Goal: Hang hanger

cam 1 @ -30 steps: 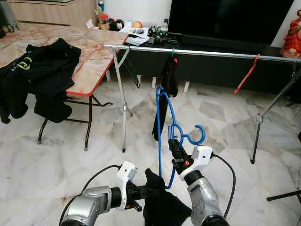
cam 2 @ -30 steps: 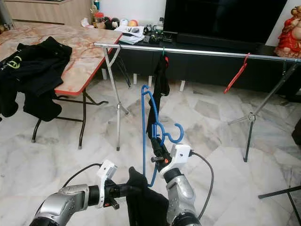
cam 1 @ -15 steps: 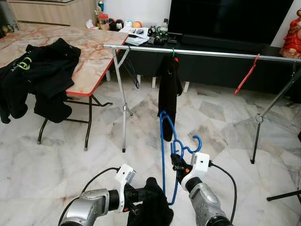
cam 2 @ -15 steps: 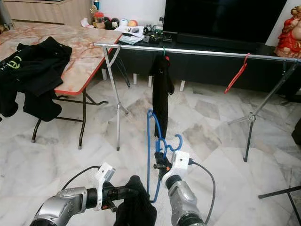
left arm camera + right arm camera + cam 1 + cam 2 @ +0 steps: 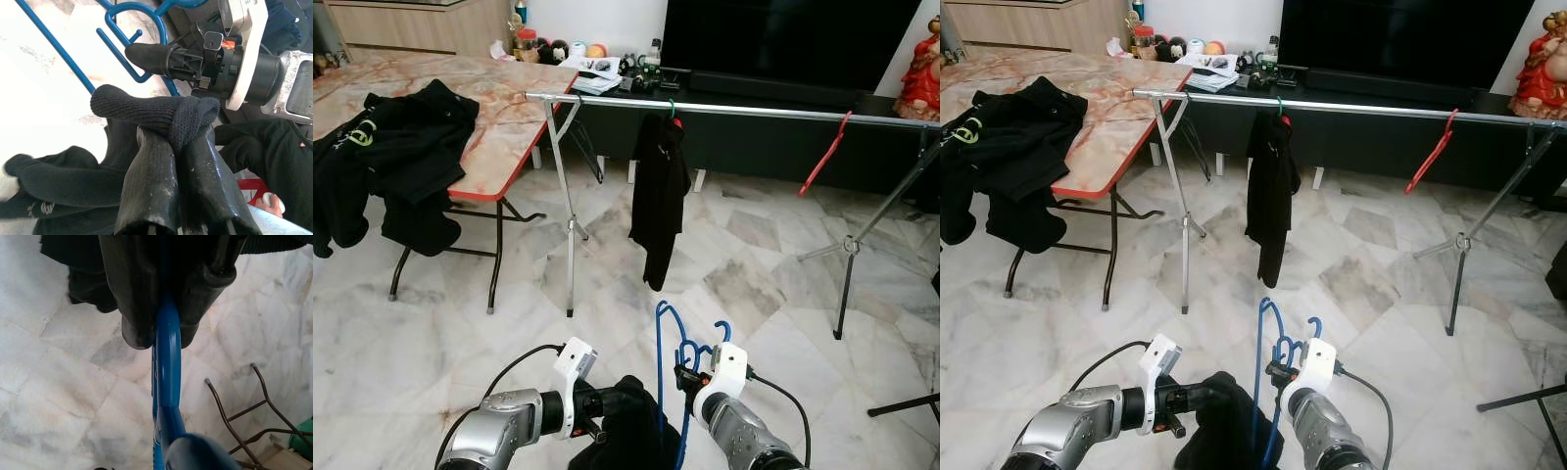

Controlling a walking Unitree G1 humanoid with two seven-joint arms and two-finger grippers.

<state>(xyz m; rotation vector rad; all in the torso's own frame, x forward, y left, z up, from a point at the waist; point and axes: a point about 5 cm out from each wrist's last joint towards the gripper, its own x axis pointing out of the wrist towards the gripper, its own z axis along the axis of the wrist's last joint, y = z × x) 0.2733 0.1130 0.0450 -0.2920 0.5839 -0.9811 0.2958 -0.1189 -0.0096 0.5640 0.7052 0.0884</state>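
Left wrist view looks along the left gripper (image 5: pixel 171 122), whose 2 black fingers (image 5: pixel 151 186) are clamped on a fold of black knitted garment (image 5: pixel 146 110); past it the right gripper (image 5: pixel 146 54) reaches in beside the blue hanger (image 5: pixel 124 12). Right wrist view supplies what that one lacks: the right gripper's fingers (image 5: pixel 132 293) pressed on both sides of the hanger's blue bar (image 5: pixel 167 357), gripping it over marble floor (image 5: pixel 58 396).

From the head camera, both grippers sit low and close together, the hanger (image 5: pixel 668 357) held sideways in the right gripper (image 5: pixel 683 377) with one shoulder end uppermost and its hook out to the right, the dark garment (image 5: pixel 631 431) bunched at the left gripper (image 5: pixel 607 403). Well beyond stands a metal clothes rail (image 5: pixel 754 111) carrying a hung black garment (image 5: pixel 658 196) and a red hanger (image 5: pixel 826 152). At the robot's left, a marble-topped table (image 5: pixel 509 108) holds a black jacket (image 5: pixel 401 147).
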